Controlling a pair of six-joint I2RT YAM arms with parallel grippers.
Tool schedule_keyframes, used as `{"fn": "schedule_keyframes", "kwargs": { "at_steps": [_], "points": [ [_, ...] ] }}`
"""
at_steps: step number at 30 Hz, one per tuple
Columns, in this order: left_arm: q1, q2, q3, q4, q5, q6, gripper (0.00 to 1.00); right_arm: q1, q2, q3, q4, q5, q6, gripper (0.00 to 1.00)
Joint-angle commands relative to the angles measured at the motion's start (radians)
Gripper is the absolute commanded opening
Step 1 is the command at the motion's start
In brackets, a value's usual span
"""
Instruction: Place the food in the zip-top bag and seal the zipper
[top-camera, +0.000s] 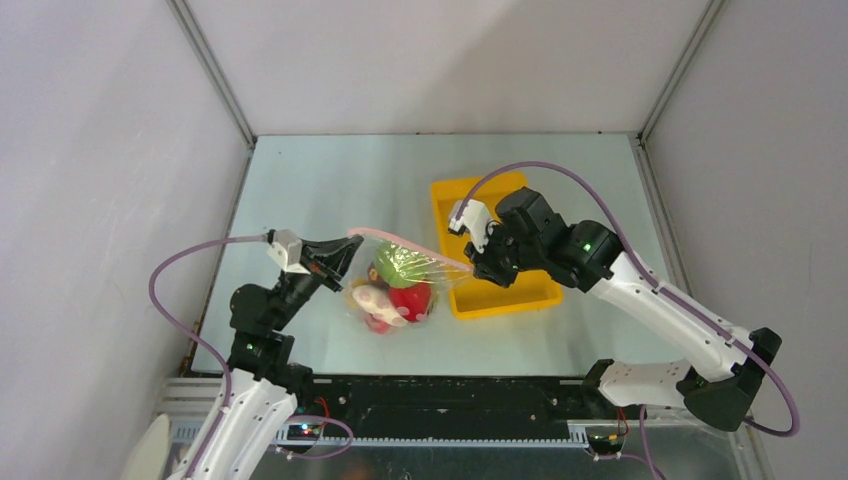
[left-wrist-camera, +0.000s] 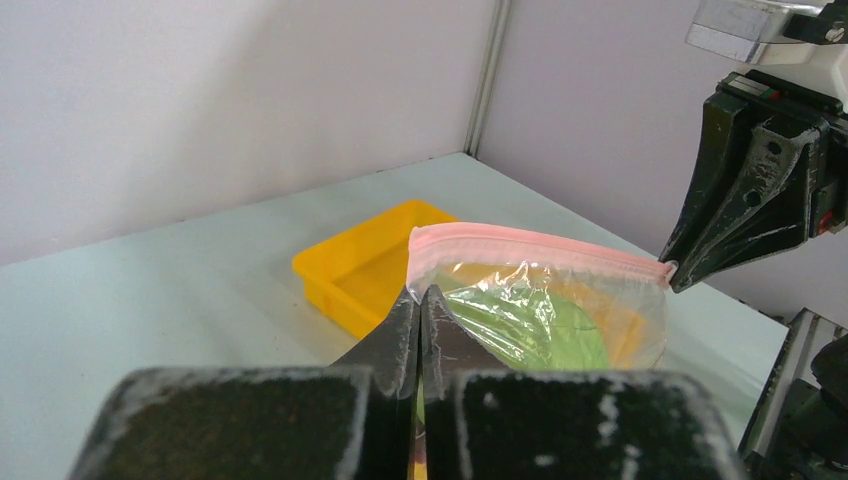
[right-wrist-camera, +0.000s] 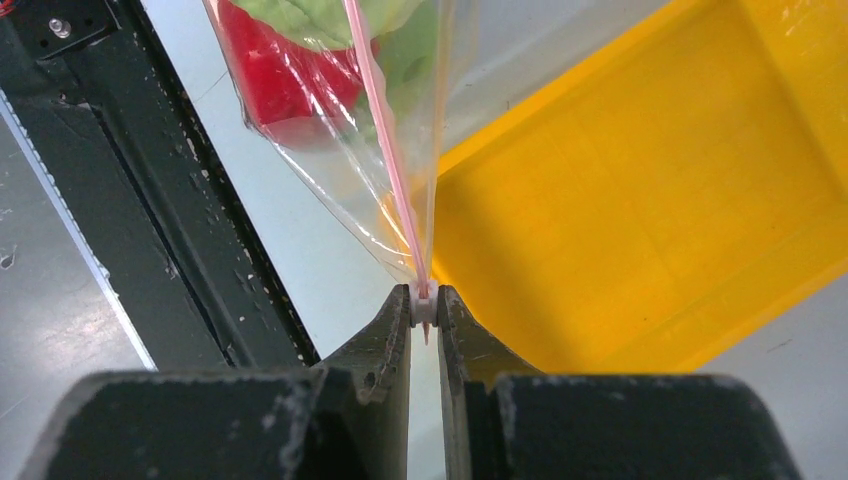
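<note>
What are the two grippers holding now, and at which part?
Both hold the zip-top bag: the left gripper pinches the corner at one end of the zipper, the right gripper clamps the zipper's other end.

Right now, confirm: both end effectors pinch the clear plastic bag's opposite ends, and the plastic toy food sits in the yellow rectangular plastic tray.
One thing is wrong: the plastic toy food sits inside the clear plastic bag, not the yellow rectangular plastic tray; the top external view shows it. The left end effector and right end effector do pinch its ends.
</note>
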Motion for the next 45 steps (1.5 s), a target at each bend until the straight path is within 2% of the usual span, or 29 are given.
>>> {"fn": "schedule_keyframes", "kwargs": {
  "at_steps": [1, 3, 4, 5, 6, 7, 8, 10, 17, 19, 23, 25, 33, 37, 44, 45],
  "points": [
    [0.017, -0.015, 0.0, 0.101, -0.076, 0.024, 0.0, -0.013, -0.032, -0.011, 0.014, -0.001, -0.011, 0.02],
    [0.017, -0.009, 0.004, 0.101, -0.108, 0.011, 0.0, -0.013, -0.022, -0.011, 0.074, -0.015, -0.015, 0.07],
    [0.018, -0.005, 0.006, 0.097, -0.149, 0.007, 0.0, -0.013, -0.019, -0.011, 0.115, -0.019, -0.02, 0.2],
    [0.017, 0.005, 0.011, 0.094, -0.168, -0.003, 0.0, -0.013, -0.015, -0.011, 0.135, -0.016, -0.02, 0.28],
    [0.017, 0.011, 0.015, 0.084, -0.2, -0.006, 0.0, -0.013, -0.014, -0.011, 0.178, -0.001, -0.009, 0.48],
    [0.017, 0.025, 0.028, 0.076, -0.217, -0.016, 0.0, -0.013, -0.017, -0.011, 0.2, 0.01, -0.002, 0.6],
    [0.017, 0.032, 0.036, 0.059, -0.239, -0.021, 0.0, -0.014, -0.021, -0.012, 0.241, 0.039, 0.025, 0.86],
    [0.017, 0.053, 0.057, 0.045, -0.283, -0.034, 0.0, -0.013, -0.041, -0.012, 0.295, 0.093, 0.073, 0.98],
    [0.017, 0.203, 0.166, -0.027, -0.469, -0.035, 0.0, -0.015, -0.255, -0.171, 0.526, 0.278, 0.157, 1.0],
    [0.017, 0.27, 0.213, -0.057, -0.544, -0.009, 0.0, -0.014, -0.312, -0.219, 0.549, 0.296, 0.16, 0.99],
    [0.019, 0.398, 0.308, -0.107, -0.801, 0.099, 0.0, -0.016, -0.397, -0.279, 0.56, 0.329, 0.163, 0.99],
    [0.032, 0.461, 0.338, -0.09, -0.858, 0.158, 0.0, -0.018, -0.429, -0.299, 0.56, 0.336, 0.161, 0.99],
    [0.138, 0.743, 0.486, -0.058, -0.906, 0.284, 0.0, -0.023, -0.485, -0.327, 0.571, 0.353, 0.153, 0.99],
    [0.177, 0.869, 0.632, -0.125, -0.918, 0.315, 0.0, -0.025, -0.482, -0.335, 0.57, 0.369, 0.15, 1.0],
    [0.199, 0.994, 0.799, -0.237, -1.048, 0.311, 0.0, -0.03, -0.47, -0.336, 0.57, 0.383, 0.139, 0.99],
    [0.2, 1.008, 0.821, -0.255, -1.05, 0.309, 0.05, -0.033, -0.469, -0.335, 0.571, 0.383, 0.137, 0.99]
  ]
}}
